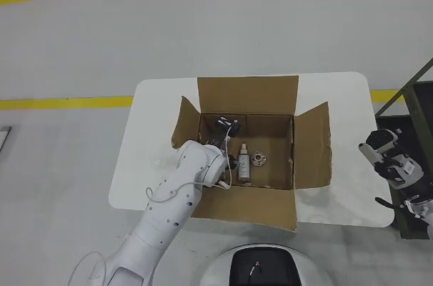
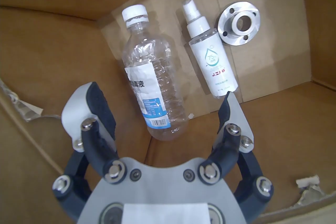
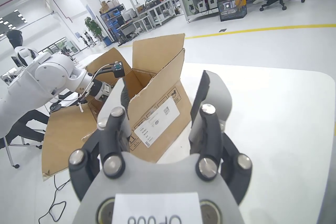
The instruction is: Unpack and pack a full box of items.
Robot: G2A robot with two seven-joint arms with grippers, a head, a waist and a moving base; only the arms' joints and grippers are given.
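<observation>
1 box point(image 1: 249, 93), 1 water bottle point(image 2: 149, 72), 1 spray bottle point(image 2: 212, 57), 1 metal flange point(image 2: 229, 22)

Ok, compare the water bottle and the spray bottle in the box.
The water bottle is see-through plastic; the spray bottle is mostly white. The water bottle is wider and longer, the spray bottle slimmer. The water bottle has a screw cap, the spray bottle a pump head. Both lie side by side on the box floor, tops the same way.

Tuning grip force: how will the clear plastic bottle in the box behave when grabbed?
The clear bottle looks empty and thin-walled, so probably light and likely to dent under a hard squeeze. Lying on its side, it may roll toward the spray bottle if nudged.
</observation>
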